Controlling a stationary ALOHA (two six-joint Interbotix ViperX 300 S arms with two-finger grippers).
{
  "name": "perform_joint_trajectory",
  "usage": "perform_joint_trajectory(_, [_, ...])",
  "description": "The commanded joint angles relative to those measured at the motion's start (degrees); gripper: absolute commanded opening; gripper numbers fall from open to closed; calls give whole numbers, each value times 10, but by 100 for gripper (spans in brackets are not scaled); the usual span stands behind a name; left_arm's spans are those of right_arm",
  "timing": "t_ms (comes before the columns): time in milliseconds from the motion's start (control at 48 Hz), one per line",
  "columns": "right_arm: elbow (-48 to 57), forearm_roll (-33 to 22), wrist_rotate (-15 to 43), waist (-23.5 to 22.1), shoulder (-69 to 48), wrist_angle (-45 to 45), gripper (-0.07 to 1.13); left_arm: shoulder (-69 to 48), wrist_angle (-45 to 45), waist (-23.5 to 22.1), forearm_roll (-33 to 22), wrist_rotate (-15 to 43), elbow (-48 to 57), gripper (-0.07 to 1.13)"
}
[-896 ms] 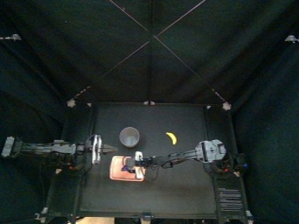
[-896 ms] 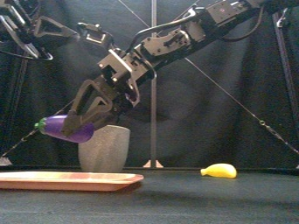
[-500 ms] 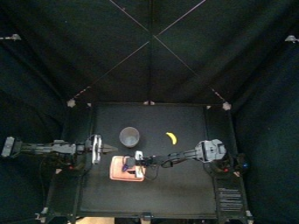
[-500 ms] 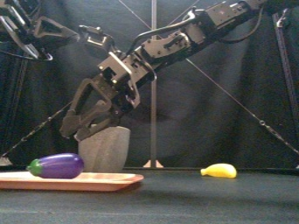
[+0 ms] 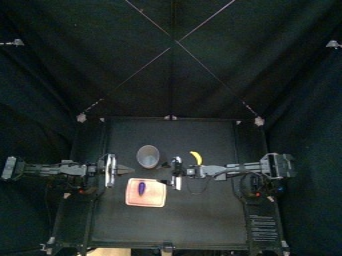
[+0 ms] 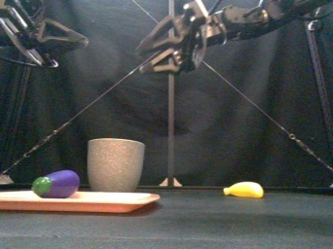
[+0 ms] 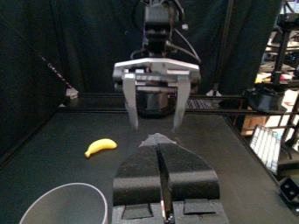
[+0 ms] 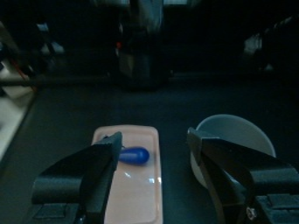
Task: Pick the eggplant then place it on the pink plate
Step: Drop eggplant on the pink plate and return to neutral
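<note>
Up and back goes your right gripper (image 8: 155, 149), jaws spread wide and empty, eggplant (image 6: 56, 184) lying on the plate (image 6: 124, 201) beside the cup (image 6: 116, 163), so keep lifting straight, clear of it, left gripper (image 7: 165, 143) parked at left, jaws closed.

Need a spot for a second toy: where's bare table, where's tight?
Free: the table front right, between pink plate and right edge, before the banana; also the back strip behind the grey cup. Crowded: left-centre, where plate with eggplant, cup, left tool and right tool cluster.
</note>
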Motion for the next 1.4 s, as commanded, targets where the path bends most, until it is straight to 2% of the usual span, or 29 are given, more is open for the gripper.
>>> perform_joint_trajectory(21, [61,11,-2,-8,-81,-69,95,0,-3,2,0,1,-7,-3])
perform_joint_trajectory(375, [233,46,-4,-32,-279,-157,95,-2,-3,10,0,0,-3,-3])
perform_joint_trajectory(562, [297,49,-6,-38,-387,-159,95,-2,-4,11,0,0,-3,-3])
perform_joint_trajectory(750, [344,18,-4,-40,-471,-126,95,-3,-4,11,0,1,-2,-3])
perform_joint_trajectory(979, [365,7,-2,-40,-503,-84,95,-3,-3,14,0,1,-1,-3])
perform_joint_trajectory(1396, [365,3,-2,-40,-498,-81,95,-2,-4,19,0,1,1,-3])
